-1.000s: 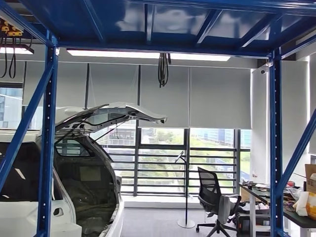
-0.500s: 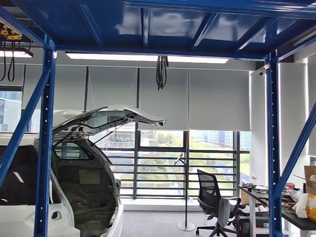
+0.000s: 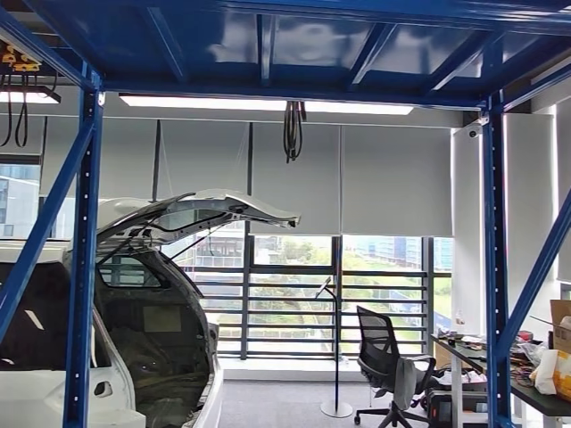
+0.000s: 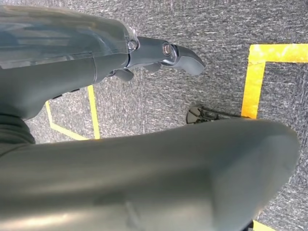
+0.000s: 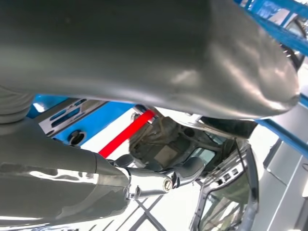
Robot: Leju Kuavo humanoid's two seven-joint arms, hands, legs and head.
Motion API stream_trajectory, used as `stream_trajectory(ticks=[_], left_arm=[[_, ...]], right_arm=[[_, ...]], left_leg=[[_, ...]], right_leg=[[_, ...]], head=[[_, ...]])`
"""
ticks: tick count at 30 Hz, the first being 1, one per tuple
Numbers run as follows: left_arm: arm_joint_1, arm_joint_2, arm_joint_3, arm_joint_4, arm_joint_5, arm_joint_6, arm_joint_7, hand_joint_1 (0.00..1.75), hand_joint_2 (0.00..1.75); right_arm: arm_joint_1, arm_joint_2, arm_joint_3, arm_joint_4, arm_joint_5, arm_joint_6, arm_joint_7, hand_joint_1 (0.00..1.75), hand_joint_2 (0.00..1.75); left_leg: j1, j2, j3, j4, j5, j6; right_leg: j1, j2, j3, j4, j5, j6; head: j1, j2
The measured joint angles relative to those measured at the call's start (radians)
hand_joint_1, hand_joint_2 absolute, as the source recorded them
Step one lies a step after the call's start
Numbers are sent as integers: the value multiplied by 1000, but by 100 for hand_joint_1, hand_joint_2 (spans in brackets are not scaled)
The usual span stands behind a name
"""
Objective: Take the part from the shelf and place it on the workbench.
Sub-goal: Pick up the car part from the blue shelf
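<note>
In the left wrist view my left hand (image 4: 109,62) hangs over grey carpet, its dark fingers (image 4: 181,53) stretched out and apart from the thick thumb, holding nothing. The right wrist view has my right hand (image 5: 109,183) raised in the air, fingers (image 5: 181,173) extended, nothing between them and the thumb. Beyond it are a blue rack beam (image 5: 91,120) and a red bar (image 5: 127,132). The blue shelf frame (image 3: 84,267) stands around me in the head view. A cluttered workbench (image 3: 471,348) sits at the far right.
A white car (image 3: 154,339) with its hatch raised stands at the left behind the blue upright. A black office chair (image 3: 384,352) and a floor stand (image 3: 335,357) are before the windows. Yellow tape lines (image 4: 252,82) mark the carpet. A cardboard box (image 3: 561,325) rests on the workbench.
The whole head picture has shifted slightly down and left since a second ago, so the camera moved; nothing in the room has moved.
</note>
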Motion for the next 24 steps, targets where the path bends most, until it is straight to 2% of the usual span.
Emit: stream_trajectory(ticks=[2,4,5,7,8,9,10,12,13,14,15,16,18,19,20,22,23,24], left_arm=[[0,1,0,0,0,0,0,0,0],[-1,1,-1,0,0,0,-1,0,0],[-2,1,-1,0,0,0,-1,0,0],[-3,1,-1,0,0,0,-1,0,0],[-2,1,-1,0,0,0,-1,0,0],[-2,1,-1,0,0,0,-1,0,0],[-1,1,-1,0,0,0,-1,0,0],[-1,3,-1,1,0,0,-1,0,0],[-2,5,-1,2,0,0,-1,0,0],[-2,6,-1,4,0,0,-2,0,0],[-2,7,-2,5,0,0,-2,0,0],[-2,6,-2,5,0,0,-2,0,0],[-2,6,-4,5,0,0,-2,0,0],[-3,6,-5,5,0,0,-2,0,0],[-4,6,-7,5,0,0,-2,0,0],[-4,6,-8,5,0,0,-3,0,0],[-2,6,-8,5,0,0,-3,0,0],[0,6,-9,5,0,0,-3,0,0]], right_arm=[[0,-2,0,0,2,-5,5,0,0],[-1,-5,0,0,2,-9,8,0,0],[-1,-6,0,0,2,-9,9,0,0],[4,-7,0,2,2,-10,9,0,0],[7,-7,1,4,2,-10,9,0,0],[9,-7,1,5,2,-10,10,0,0],[10,-7,1,6,2,-10,10,0,0],[10,-7,2,8,2,-11,10,0,0],[10,-7,2,8,2,-11,10,0,0],[10,-7,2,9,2,-10,11,0,0],[11,-7,3,10,1,-10,11,0,0],[13,-7,3,10,0,-9,11,0,0],[12,-9,2,9,-4,-8,10,0,0],[11,-10,2,8,-6,-8,10,0,0],[10,-11,2,7,-8,-8,10,0,0],[11,-11,3,6,-11,-7,10,0,0],[12,-11,3,6,-12,-7,10,0,0],[14,-11,3,7,-13,-7,10,0,0]], left_leg=[[1,1,6,-11,6,8],[6,5,18,-31,15,16],[9,7,22,-38,19,17],[10,8,25,-40,18,17],[11,8,26,-40,17,15],[13,8,28,-40,14,11],[16,8,31,-39,11,6],[25,7,40,-34,0,-11],[27,6,42,-30,-7,-21],[27,6,43,-26,-12,-29],[26,6,43,-25,-15,-35],[25,6,44,-25,-17,-39],[30,6,45,-20,-26,-47],[31,6,35,3,-41,-49],[31,6,15,48,-65,-51],[30,6,-60,189,-120,-49],[29,6,-98,250,-135,-47],[27,6,-122,279,-130,-43]], right_leg=[[-3,0,3,-5,2,7],[-4,1,-7,19,-17,14],[-6,2,-25,61,-42,16],[-14,2,-91,193,-101,25],[-20,2,-119,245,-114,30],[-25,2,-131,266,-109,36],[-31,1,-122,242,-84,42],[-40,-3,-59,114,-17,58],[-42,-2,-31,55,3,58],[-43,-1,-15,20,10,53],[-40,1,-11,10,5,44],[-38,4,-12,10,3,31],[-36,6,-10,11,-1,14],[-35,7,-7,11,-4,7],[-34,7,-4,10,-7,0],[-29,6,2,10,-14,-10],[-26,7,6,10,-18,-13],[-22,9,11,10,-22,-15]], head=[[0,0],[0,0],[0,0],[0,0],[0,0],[0,0],[0,0],[0,0],[0,0],[0,0],[1,0],[1,0],[0,0],[0,0],[1,0],[1,0],[1,0],[1,0]])
